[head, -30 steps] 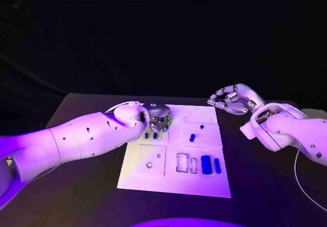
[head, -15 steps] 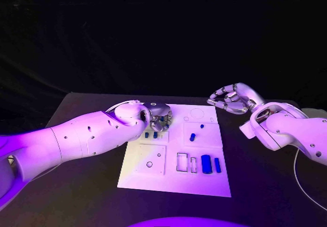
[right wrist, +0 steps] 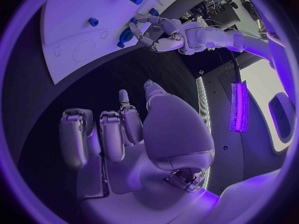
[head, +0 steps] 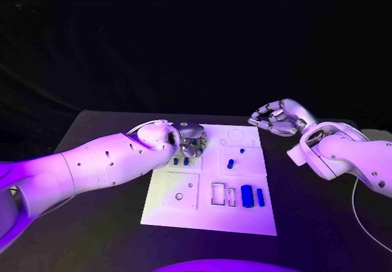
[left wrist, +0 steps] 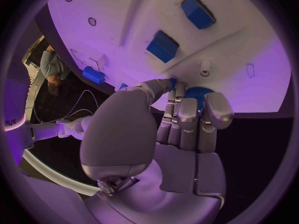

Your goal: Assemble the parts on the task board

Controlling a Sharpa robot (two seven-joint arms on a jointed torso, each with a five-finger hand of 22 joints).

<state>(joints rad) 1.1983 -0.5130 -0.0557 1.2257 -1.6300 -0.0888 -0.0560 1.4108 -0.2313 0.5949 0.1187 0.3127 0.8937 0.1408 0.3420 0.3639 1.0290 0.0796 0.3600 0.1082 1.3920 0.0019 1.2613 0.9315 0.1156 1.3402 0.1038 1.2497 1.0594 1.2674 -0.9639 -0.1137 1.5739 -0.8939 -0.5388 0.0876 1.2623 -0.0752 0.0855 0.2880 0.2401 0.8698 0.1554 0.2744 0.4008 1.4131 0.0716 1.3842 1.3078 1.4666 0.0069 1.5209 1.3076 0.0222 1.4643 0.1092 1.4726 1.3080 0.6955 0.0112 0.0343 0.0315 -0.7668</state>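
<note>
- The task board [head: 211, 212] lies in the middle of the head view as a white plate on the black table [head: 98, 238], its long axis running from the near edge toward the far edge, slightly skewed.
- In the lower right part of the board, a large blue block [head: 247, 196] and a slimmer blue bar [head: 260, 197] stand side by side, long axes pointing away from the robot, next to two empty rectangular slots [head: 218, 194].
- A small blue peg [head: 230, 165] sits near the board's centre right, with a tinier blue piece [head: 242, 152] just above it in the frame.
- Two short blue pieces [head: 180, 162] stand in the board's upper left area, just below the left hand [head: 192, 141].
- The left hand is over the board's upper left corner; in the left wrist view its fingers [left wrist: 187, 119] are close together, tips at a small blue piece beside a ribbed round blue part [left wrist: 198, 92], thumb alongside. Whether it truly grips the small piece cannot be told.
- The right hand [head: 277, 119] hovers off the board's upper right corner, over bare table, fingers curled in with nothing in them.
- Bare board stretches along the near edge, and dark table lies free on both sides; the left arm [head: 90, 167] covers the table at the frame's left.
</note>
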